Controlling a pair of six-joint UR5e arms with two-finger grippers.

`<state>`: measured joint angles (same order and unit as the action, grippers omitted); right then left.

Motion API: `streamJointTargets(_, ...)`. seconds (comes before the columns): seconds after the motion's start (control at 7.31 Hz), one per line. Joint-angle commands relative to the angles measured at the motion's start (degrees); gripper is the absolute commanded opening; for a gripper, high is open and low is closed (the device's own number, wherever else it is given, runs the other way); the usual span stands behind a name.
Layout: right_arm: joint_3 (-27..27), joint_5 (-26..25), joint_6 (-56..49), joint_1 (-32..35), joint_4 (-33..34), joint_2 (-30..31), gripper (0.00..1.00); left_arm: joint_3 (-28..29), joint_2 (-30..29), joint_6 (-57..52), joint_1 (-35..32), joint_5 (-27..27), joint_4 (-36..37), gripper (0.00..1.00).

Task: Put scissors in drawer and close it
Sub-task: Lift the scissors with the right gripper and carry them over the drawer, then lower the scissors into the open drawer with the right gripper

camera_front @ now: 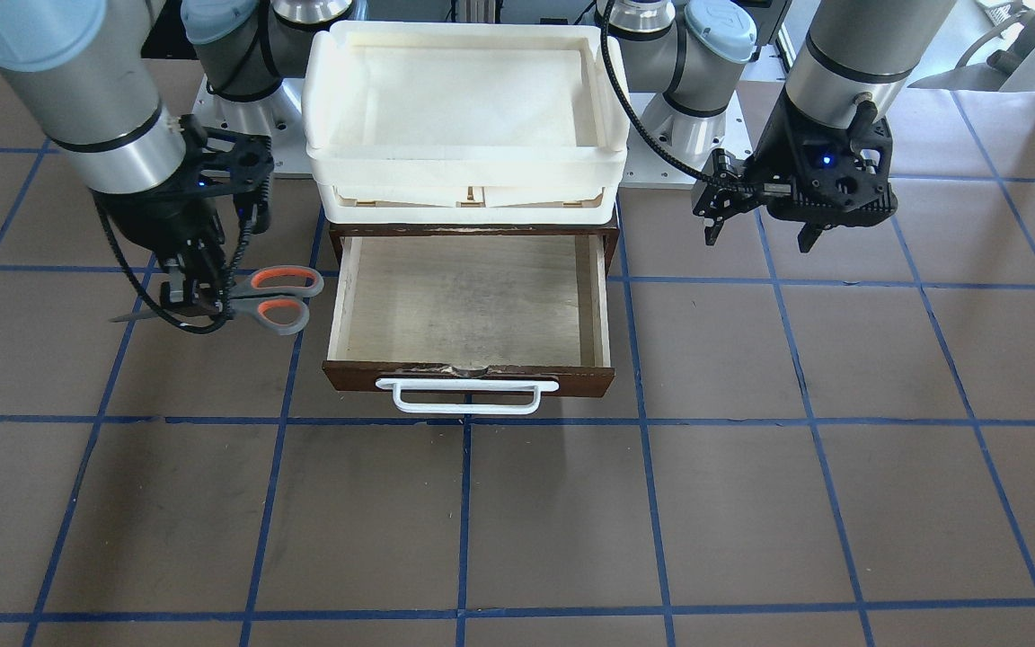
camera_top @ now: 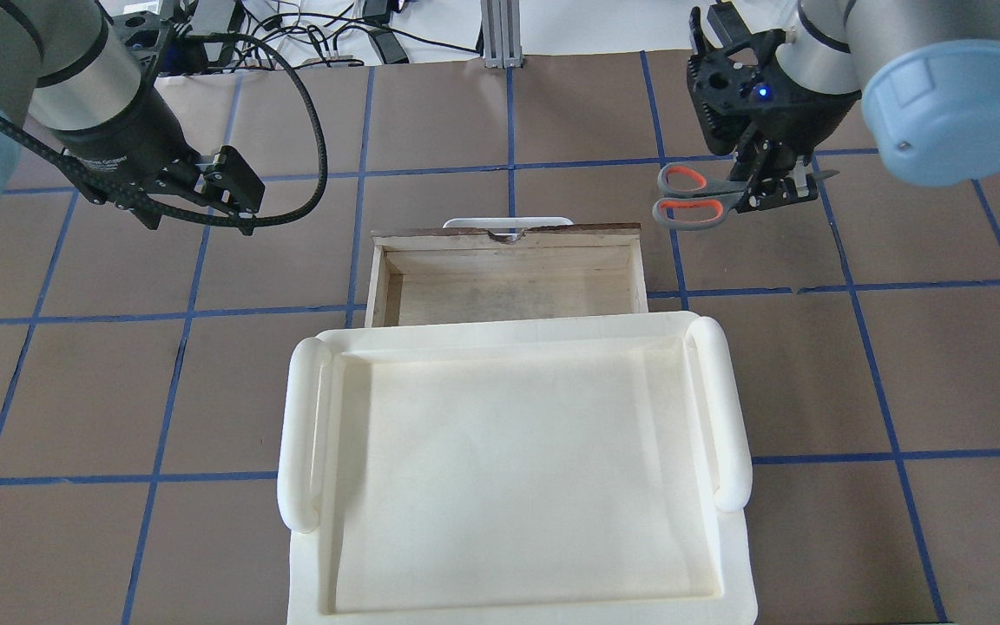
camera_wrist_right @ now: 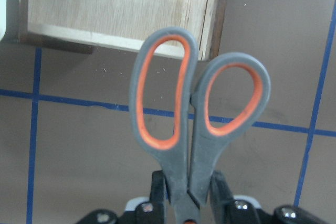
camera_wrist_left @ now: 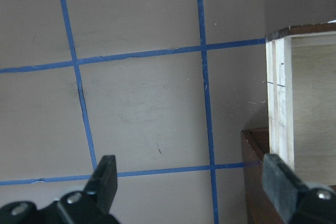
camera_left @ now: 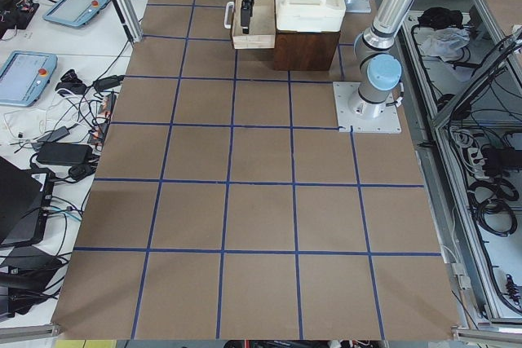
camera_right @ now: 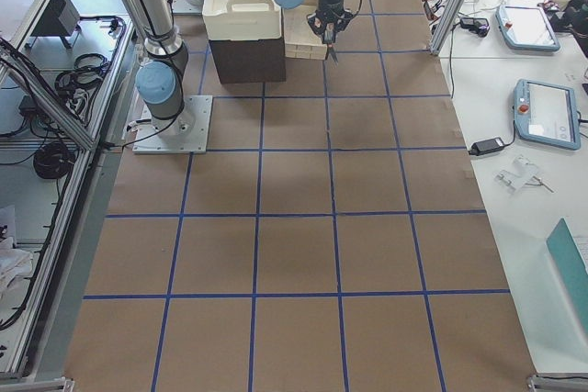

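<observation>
The scissors (camera_front: 279, 296) have grey handles lined orange. My right gripper (camera_front: 199, 296) is shut on them near the pivot, beside the drawer and outside it, with the handles pointing toward the drawer. They also show in the overhead view (camera_top: 691, 198) and the right wrist view (camera_wrist_right: 194, 114), held by the gripper (camera_top: 769, 193) (camera_wrist_right: 186, 195). The wooden drawer (camera_front: 468, 301) (camera_top: 509, 286) is pulled open, with nothing inside and its white bar handle (camera_front: 468, 395) in front. My left gripper (camera_front: 762, 232) (camera_top: 196, 208) (camera_wrist_left: 193, 179) is open, holds nothing, and hovers on the drawer's other side.
A cream-white plastic tray (camera_front: 464, 162) (camera_top: 300, 434) sits on top of the dark brown cabinet above the drawer. The brown table carries a blue tape grid. Both arm bases stand behind the cabinet.
</observation>
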<state>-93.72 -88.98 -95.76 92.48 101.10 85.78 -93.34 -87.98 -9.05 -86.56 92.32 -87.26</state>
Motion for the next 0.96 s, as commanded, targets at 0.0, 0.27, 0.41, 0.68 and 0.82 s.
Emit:
streamJointTargets(0.0, 0.0, 0.0, 9.4, 9.4, 1.1, -1.9, 0.00, 0.0, 0.1, 0.0, 0.3, -0.2, 0.2, 1.00)
streamJointTargets(0.27, 1.1, -0.5, 15.8, 16.9, 3.3, -4.7, 0.00, 0.0, 0.1, 0.0, 0.3, -0.2, 0.2, 1.00)
streamJointTargets(0.41, 3.6, -0.5, 19.1, 19.1, 3.1, -7.1, 0.00, 0.0, 0.4, -0.1, 0.3, 0.1, 0.1, 1.00)
streamJointTargets(0.68, 6.6, -0.6, 21.1, 23.2, 3.2, -11.2, 0.00, -0.1, 0.4, 0.0, 0.3, -0.7, 0.2, 1.00)
streamJointTargets(0.82, 6.6, -0.5, 21.4, 23.7, 3.5, -12.2, 0.00, -0.1, 0.4, 0.0, 0.3, -0.3, 0.1, 1.00)
